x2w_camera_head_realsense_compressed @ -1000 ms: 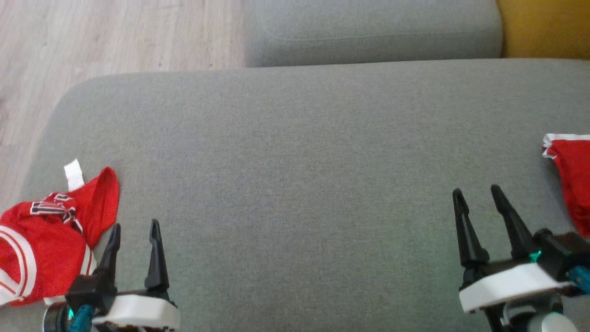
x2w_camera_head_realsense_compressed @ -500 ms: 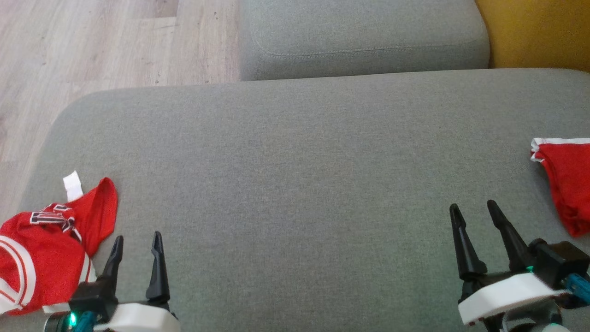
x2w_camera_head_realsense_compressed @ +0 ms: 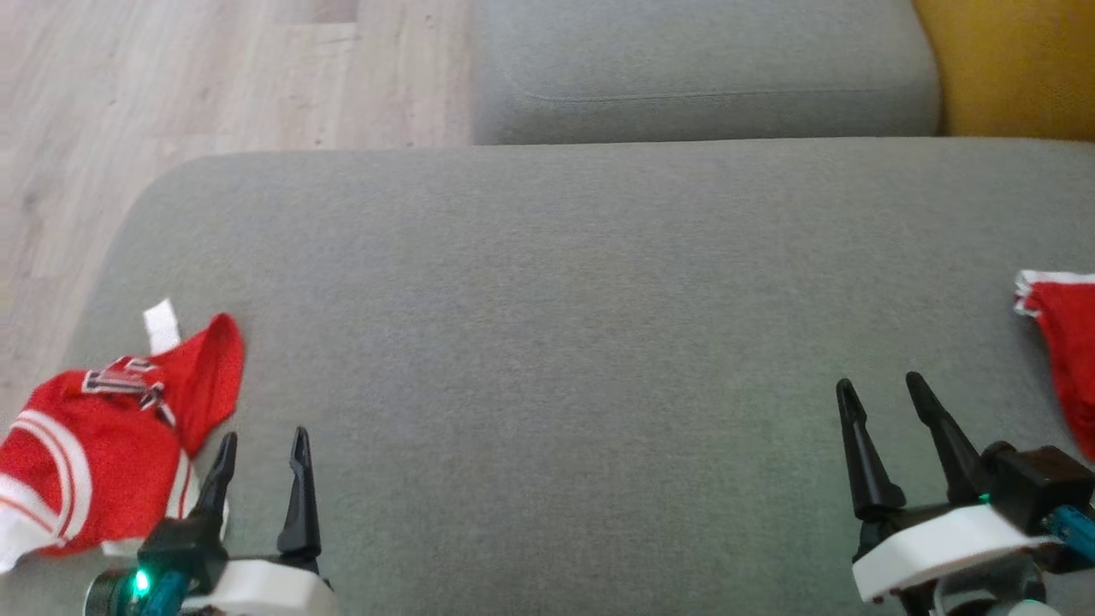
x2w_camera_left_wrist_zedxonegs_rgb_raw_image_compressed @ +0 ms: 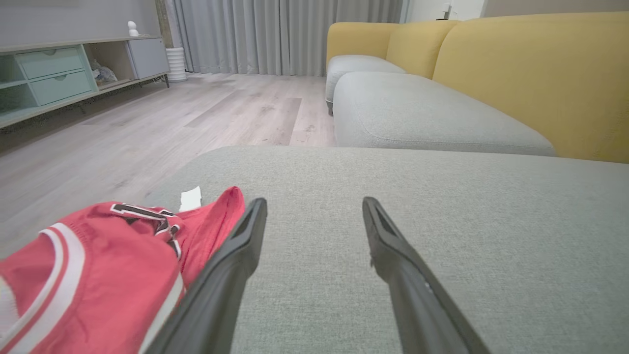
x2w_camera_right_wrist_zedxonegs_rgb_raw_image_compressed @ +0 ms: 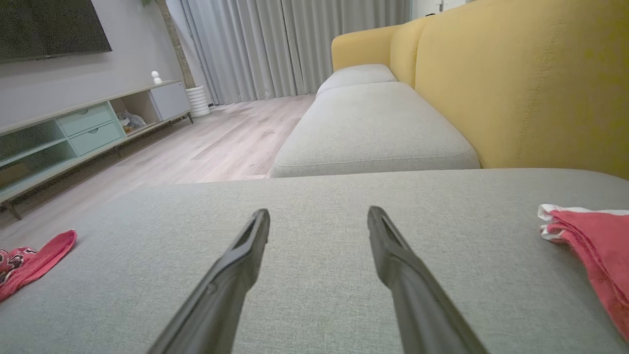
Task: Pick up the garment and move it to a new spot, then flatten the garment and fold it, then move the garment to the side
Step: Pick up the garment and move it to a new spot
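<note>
A crumpled red garment [x2w_camera_head_realsense_compressed: 94, 445] with white stripes and a white tag lies at the left end of the grey seat cushion [x2w_camera_head_realsense_compressed: 556, 282]. My left gripper [x2w_camera_head_realsense_compressed: 263, 436] stands open just to its right, its left finger beside the cloth, nothing between the fingers. In the left wrist view the garment [x2w_camera_left_wrist_zedxonegs_rgb_raw_image_compressed: 98, 265] lies left of the open gripper [x2w_camera_left_wrist_zedxonegs_rgb_raw_image_compressed: 314, 201]. A second red garment [x2w_camera_head_realsense_compressed: 1065, 342] with white trim lies at the cushion's right edge. My right gripper [x2w_camera_head_realsense_compressed: 879, 382] is open to its left; the right wrist view shows that gripper [x2w_camera_right_wrist_zedxonegs_rgb_raw_image_compressed: 319, 211] and the cloth [x2w_camera_right_wrist_zedxonegs_rgb_raw_image_compressed: 589, 241] apart.
A second grey cushion [x2w_camera_head_realsense_compressed: 701, 77] adjoins the far side, and a yellow backrest [x2w_camera_head_realsense_compressed: 1009, 68] rises at the far right. Wooden floor [x2w_camera_head_realsense_compressed: 171, 77] lies beyond the cushion's left end. A low cabinet [x2w_camera_left_wrist_zedxonegs_rgb_raw_image_compressed: 59, 73] stands against the far wall.
The whole head picture has shifted a little, so the camera moved. Both grippers stay open and both red garments lie as before.
</note>
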